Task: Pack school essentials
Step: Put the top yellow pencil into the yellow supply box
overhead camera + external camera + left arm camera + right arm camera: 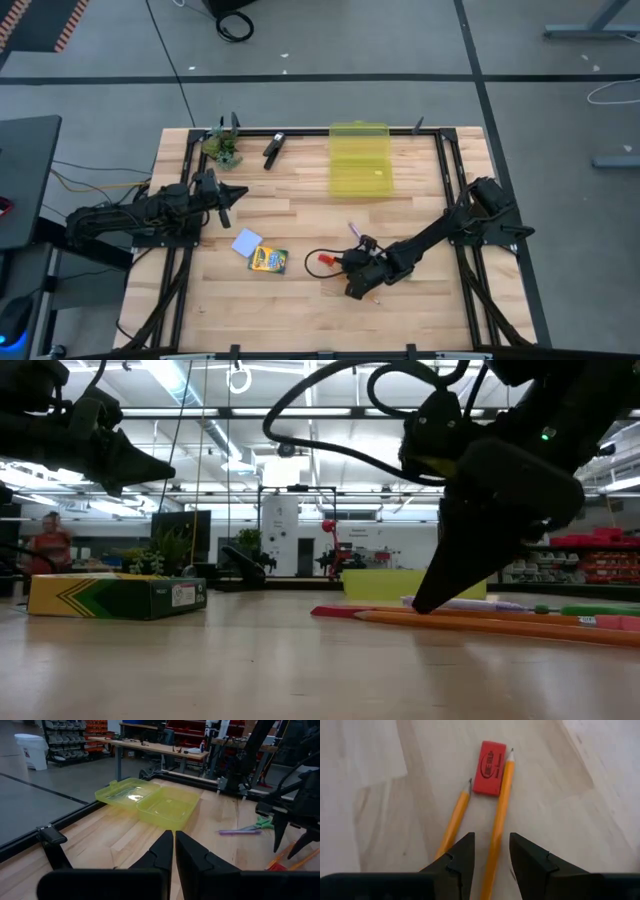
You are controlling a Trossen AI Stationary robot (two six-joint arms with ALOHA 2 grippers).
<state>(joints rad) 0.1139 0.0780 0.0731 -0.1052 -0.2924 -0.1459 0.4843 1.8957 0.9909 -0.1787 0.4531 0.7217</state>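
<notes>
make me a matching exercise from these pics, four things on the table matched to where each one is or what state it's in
Things:
1. yellow case
2. crayon box
3. red eraser
4. left tool

Places or states:
a. fingers shut, raised above the table's left side
b. lying at the tips of two orange pencils
c. open, at the far middle of the table
d. flat on the table next to the light-blue pad

Pairs: 1-c, 2-d, 3-b, 4-a
</notes>
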